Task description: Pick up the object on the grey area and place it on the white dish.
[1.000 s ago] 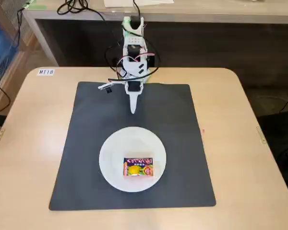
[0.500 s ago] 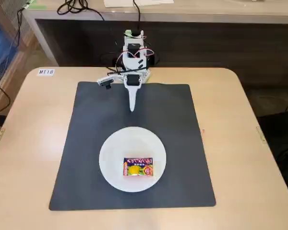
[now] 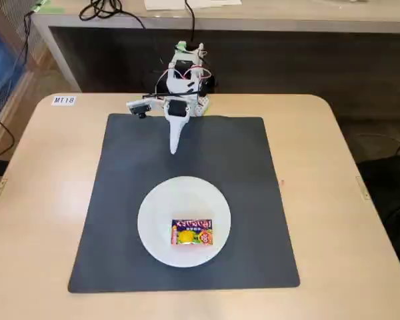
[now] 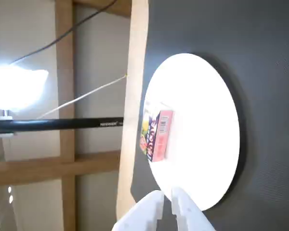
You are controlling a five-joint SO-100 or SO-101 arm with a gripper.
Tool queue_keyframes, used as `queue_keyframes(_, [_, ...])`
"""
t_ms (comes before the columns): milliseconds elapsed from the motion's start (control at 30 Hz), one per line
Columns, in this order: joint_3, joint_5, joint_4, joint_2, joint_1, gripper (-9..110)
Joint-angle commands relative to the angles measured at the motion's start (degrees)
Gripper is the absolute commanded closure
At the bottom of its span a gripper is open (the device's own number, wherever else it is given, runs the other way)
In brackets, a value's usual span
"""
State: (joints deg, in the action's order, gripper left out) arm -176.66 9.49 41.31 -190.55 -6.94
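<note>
The red and purple snack packet [image 3: 191, 233] lies flat on the white dish [image 3: 184, 193], toward its near side. The dish sits on the near half of the dark grey mat [image 3: 253, 200]. My gripper [image 3: 174, 150] hangs at the mat's far edge, pointing down, well away from the dish, shut and empty. In the wrist view the gripper [image 4: 167, 195] enters from the bottom edge with its jaws together. The packet [image 4: 155, 129] shows on the left part of the dish [image 4: 202, 130], which lies on the mat [image 4: 260, 57].
The mat lies on a beige tabletop [image 3: 40, 200] with a small label [image 3: 63, 100] at the far left. The arm's base and cables [image 3: 185, 73] stand at the table's far edge. A long desk [image 3: 253, 17] runs behind.
</note>
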Motion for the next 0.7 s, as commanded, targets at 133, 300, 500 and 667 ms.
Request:
queue_keyframes(133, [-7.65,-4.04,-0.44,-1.49,-4.48,101])
queue_keyframes(300, [-7.65,-1.14,0.0,-1.49,-2.72,95])
queue_keyframes(500, [-7.65,-4.31,-1.76,-1.49,-0.18,98])
queue_keyframes(667, [-7.65,-3.34,-2.02,-0.88,-0.62,92])
